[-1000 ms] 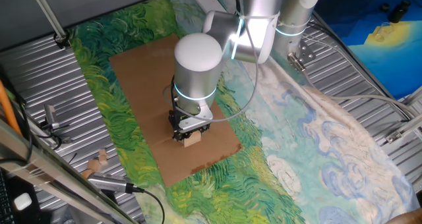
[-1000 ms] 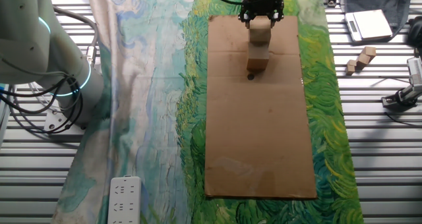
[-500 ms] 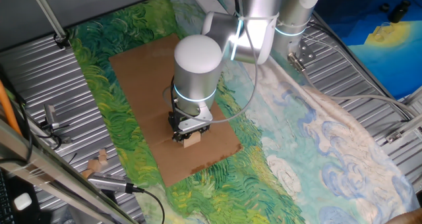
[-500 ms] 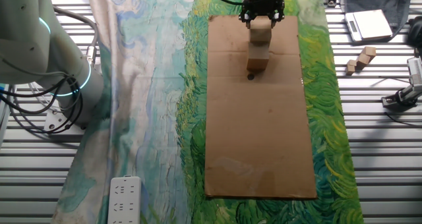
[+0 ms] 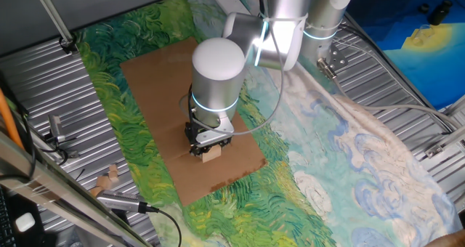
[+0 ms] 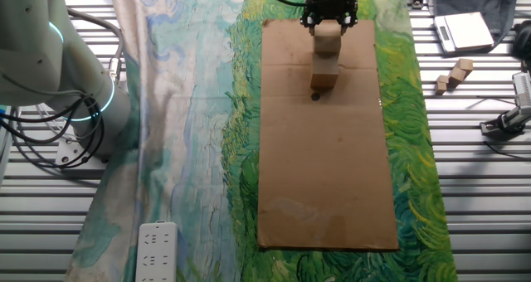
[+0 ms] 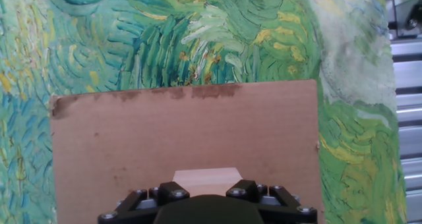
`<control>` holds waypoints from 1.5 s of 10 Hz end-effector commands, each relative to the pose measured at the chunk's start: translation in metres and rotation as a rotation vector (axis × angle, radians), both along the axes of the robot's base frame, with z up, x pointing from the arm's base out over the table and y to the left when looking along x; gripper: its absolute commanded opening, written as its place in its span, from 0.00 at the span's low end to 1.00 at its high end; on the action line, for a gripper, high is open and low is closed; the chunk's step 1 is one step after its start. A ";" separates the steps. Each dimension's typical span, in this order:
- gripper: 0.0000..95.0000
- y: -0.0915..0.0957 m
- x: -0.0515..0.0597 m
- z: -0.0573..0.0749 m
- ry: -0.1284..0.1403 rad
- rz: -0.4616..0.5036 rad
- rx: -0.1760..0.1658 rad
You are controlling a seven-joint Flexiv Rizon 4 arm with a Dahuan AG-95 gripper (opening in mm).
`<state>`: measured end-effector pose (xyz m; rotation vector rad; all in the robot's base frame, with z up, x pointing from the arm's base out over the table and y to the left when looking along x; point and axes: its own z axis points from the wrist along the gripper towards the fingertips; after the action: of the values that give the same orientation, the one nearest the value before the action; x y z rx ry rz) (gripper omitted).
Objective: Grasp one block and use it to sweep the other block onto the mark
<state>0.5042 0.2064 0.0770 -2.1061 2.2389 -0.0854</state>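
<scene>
My gripper [image 6: 329, 23] stands at the far end of the brown cardboard sheet [image 6: 332, 182], shut on a pale wooden cube [image 6: 328, 36]. The second pale cube [image 6: 324, 71] lies right in front of the held one, apparently touching it. The mark [image 6: 315, 96], a tiny black dot, sits just in front of the second cube, slightly to its left. In the hand view the held cube [image 7: 206, 181] shows between the two black fingers [image 7: 169, 192]. In one fixed view the gripper [image 5: 208, 147] holds the cube [image 5: 212, 155] low on the cardboard; the second cube and the mark are hidden behind the arm.
The cardboard lies on a green and blue painted cloth [image 6: 191, 108]. Two small spare wooden blocks [image 6: 455, 75] and a scale [image 6: 465, 31] sit on the metal table to the right. A power strip [image 6: 155, 250] lies at the near left. The cardboard's edge [image 7: 184, 91] is close ahead.
</scene>
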 end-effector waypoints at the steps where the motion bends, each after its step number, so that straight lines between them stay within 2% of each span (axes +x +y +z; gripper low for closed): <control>1: 0.00 0.000 0.000 0.000 -0.001 -0.009 -0.003; 7: 0.00 0.000 0.000 0.000 0.003 -0.034 0.006; 15: 0.00 0.000 0.000 0.000 0.004 -0.122 0.005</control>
<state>0.5040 0.2060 0.0774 -1.9603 2.3701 -0.0815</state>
